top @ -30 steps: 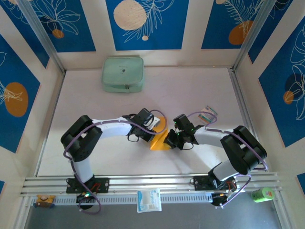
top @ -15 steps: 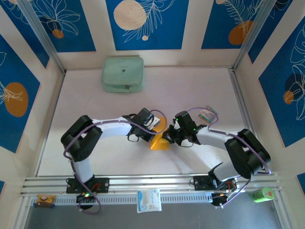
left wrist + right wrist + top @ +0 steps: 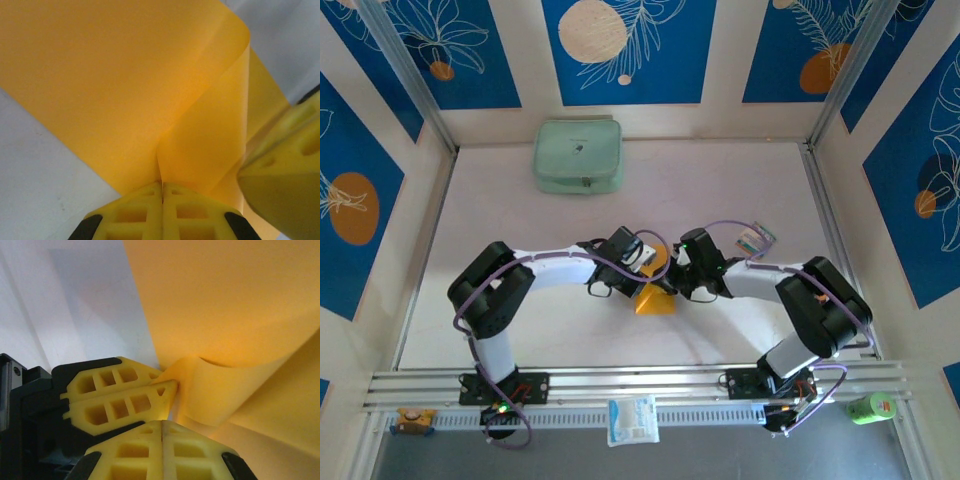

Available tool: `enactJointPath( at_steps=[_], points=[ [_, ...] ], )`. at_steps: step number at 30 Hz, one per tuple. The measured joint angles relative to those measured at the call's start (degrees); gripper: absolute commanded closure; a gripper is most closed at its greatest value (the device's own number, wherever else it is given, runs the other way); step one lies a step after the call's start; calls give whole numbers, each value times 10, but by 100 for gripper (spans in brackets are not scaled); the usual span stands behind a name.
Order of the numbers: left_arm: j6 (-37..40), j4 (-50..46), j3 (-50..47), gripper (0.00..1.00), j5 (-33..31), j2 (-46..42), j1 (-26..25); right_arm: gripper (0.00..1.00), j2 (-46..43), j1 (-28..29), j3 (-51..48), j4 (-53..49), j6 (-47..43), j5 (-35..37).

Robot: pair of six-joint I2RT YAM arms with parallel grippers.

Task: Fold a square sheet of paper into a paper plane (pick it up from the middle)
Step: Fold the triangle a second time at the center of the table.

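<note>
Green pouch (image 3: pixel 578 156) at back, striped card (image 3: pixel 757 240), white-blue packet (image 3: pixel 633 419) on rail

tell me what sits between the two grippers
The folded orange-yellow paper, pinched by the left gripper with the right gripper beside it, as both wrist views show.

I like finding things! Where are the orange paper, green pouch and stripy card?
orange paper (image 3: pixel 653 302), top view, on its flat lower flap.
green pouch (image 3: pixel 578 156), top view, middle of its top.
stripy card (image 3: pixel 760 240), top view, its middle.

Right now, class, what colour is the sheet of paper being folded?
Plain orange-yellow; the square sheet of paper shows best in the left wrist view.
</note>
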Motion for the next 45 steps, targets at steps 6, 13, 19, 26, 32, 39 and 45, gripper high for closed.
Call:
enactJointPath(
  at_steps=[6, 13, 19, 26, 32, 39, 45],
  points=[
    [0, 0, 0, 100, 2, 0, 0, 100, 24, 0, 1, 14, 0, -2],
    [0, 0, 2, 100, 4, 3, 0, 100, 36, 0, -17, 32, 0, 4],
    [0, -1, 7, 100, 8, 7, 0, 100, 41, -1, -30, 40, 0, 7],
    [0, -1, 8, 100, 9, 8, 0, 100, 20, -7, -29, 27, -8, 10],
    [0, -1, 9, 100, 9, 8, 0, 100, 9, -33, -22, 21, -24, 11],
    [0, -1, 9, 100, 9, 8, 0, 100, 28, -54, -46, 43, -28, 10],
    [0, 0, 9, 100, 9, 8, 0, 99, 24, -63, -51, 49, -31, 0]
  ],
)
